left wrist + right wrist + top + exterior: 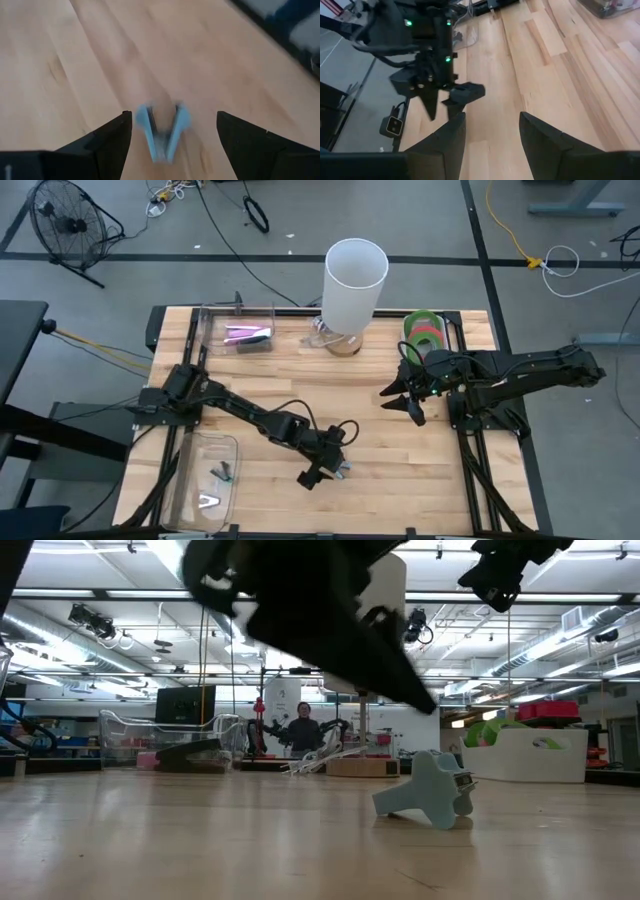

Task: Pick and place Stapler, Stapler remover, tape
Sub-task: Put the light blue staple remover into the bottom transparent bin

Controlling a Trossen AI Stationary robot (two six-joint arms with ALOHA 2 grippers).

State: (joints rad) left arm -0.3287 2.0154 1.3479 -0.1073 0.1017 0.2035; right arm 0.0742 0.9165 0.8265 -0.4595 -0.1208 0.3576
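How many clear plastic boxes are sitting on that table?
2. One clear box stands at the table's far left, holding a pink and dark object. The other clear box sits at the near left edge, with small items inside. I see no others.

grey concrete floor [120, 220] surrounds the wooden table [300, 400]; beyond the table's far left corner stands a black fan [65, 225], cables [230, 220] trailing nearby.

Open bare surface [400, 460] across the middle and near right. Blocked at far centre by tall white cylinder [352, 285], far left by clear bin [238, 328], near left by clear tray [205, 480].
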